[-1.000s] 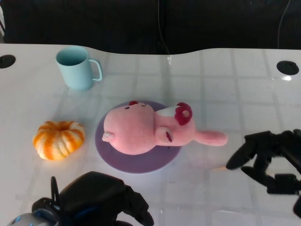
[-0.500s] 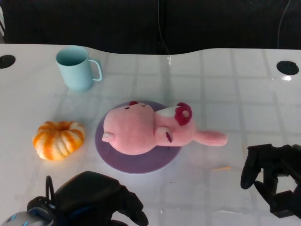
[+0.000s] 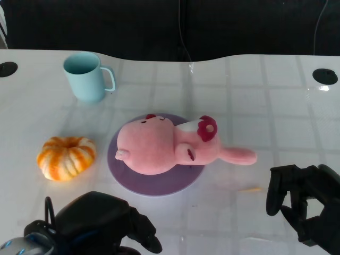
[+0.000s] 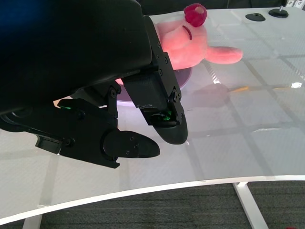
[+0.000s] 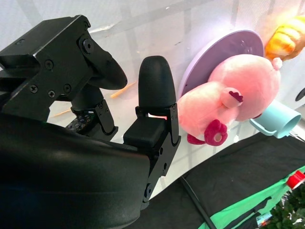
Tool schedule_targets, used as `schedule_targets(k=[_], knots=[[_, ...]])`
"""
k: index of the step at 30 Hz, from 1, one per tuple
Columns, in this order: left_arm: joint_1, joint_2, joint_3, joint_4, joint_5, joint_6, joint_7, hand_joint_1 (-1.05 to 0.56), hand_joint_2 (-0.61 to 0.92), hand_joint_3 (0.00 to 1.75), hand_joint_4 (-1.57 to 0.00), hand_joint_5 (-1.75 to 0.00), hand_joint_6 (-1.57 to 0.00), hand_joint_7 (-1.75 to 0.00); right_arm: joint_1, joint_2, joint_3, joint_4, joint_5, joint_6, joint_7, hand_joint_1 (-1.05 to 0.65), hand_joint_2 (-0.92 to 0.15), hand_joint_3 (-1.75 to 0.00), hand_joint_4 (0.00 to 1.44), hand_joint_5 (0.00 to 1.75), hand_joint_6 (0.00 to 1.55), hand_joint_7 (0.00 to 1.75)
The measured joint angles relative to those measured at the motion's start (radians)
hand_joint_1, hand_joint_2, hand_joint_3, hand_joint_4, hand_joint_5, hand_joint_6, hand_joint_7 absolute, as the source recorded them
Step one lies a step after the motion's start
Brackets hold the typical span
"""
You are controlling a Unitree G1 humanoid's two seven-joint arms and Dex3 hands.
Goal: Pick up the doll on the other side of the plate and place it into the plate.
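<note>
The pink doll [image 3: 167, 146] lies on its side on the purple plate [image 3: 154, 183], near the middle of the counter [image 3: 255, 106] — its tail sticks out past the plate's rim & rests on the counter. My right hand [image 3: 303, 207] is by the near right edge, apart from the doll, fingers loose w/ nothing in them. My left hand [image 3: 98, 223] sits at the near left edge, fingers apart, also holding nothing. An orange pumpkin [image 3: 66, 157] is just left of the plate. A blue mug [image 3: 86, 76] stands toward the far left — upright.
</note>
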Motion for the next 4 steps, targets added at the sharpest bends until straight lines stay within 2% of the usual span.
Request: schedule_targets(k=[4], knots=[[0.002, 0.0, 0.001, -0.001, -0.002, 0.0, 0.0, -0.26, 0.92, 0.28, -0.76, -1.19, -1.07, -0.01, 0.0, -0.001, 0.004, -0.004, -0.021, 0.008, 0.0, -0.01, -0.38, -1.33, 0.86, 1.75, 0.78, 1.52]])
